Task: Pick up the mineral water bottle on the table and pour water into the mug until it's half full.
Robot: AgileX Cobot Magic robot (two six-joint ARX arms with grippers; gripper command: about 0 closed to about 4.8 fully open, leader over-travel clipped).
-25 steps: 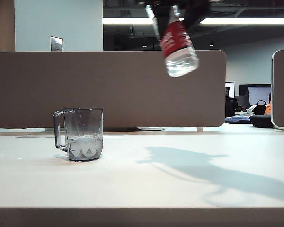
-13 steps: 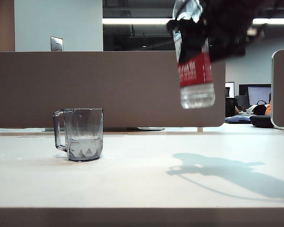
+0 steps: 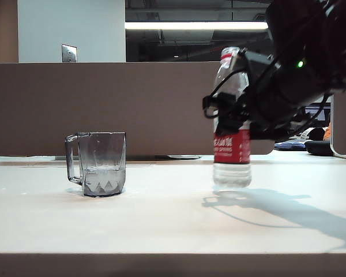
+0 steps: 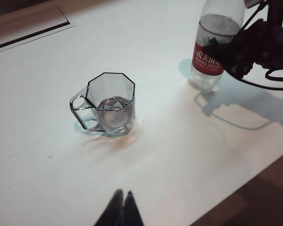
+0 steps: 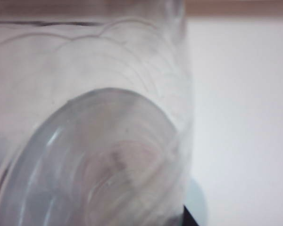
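The smoky grey mug (image 3: 101,164) (image 4: 111,101) stands on the white table (image 3: 161,219), handle to the left in the exterior view, with water in its lower part. To its right the mineral water bottle (image 3: 232,151) (image 4: 208,59) is upright with its base at the tabletop; I cannot tell whether it touches. My right gripper (image 3: 229,115) (image 4: 221,49) is shut on the bottle's middle. The bottle (image 5: 94,122) fills the right wrist view, where one dark fingertip (image 5: 189,219) shows. My left gripper (image 4: 123,193) hangs shut and empty over the near table edge, well short of the mug.
A grey partition (image 3: 132,109) runs along the back of the table. A recessed cable slot (image 4: 28,28) lies in the tabletop beyond the mug. The table's front edge (image 3: 173,257) is close to the exterior camera. The right arm's cables (image 4: 269,80) hang beside the bottle.
The right arm has lowered the bottle from high up, tilted, to upright at the tabletop, to the right of the mug. The mug and left gripper have not moved.
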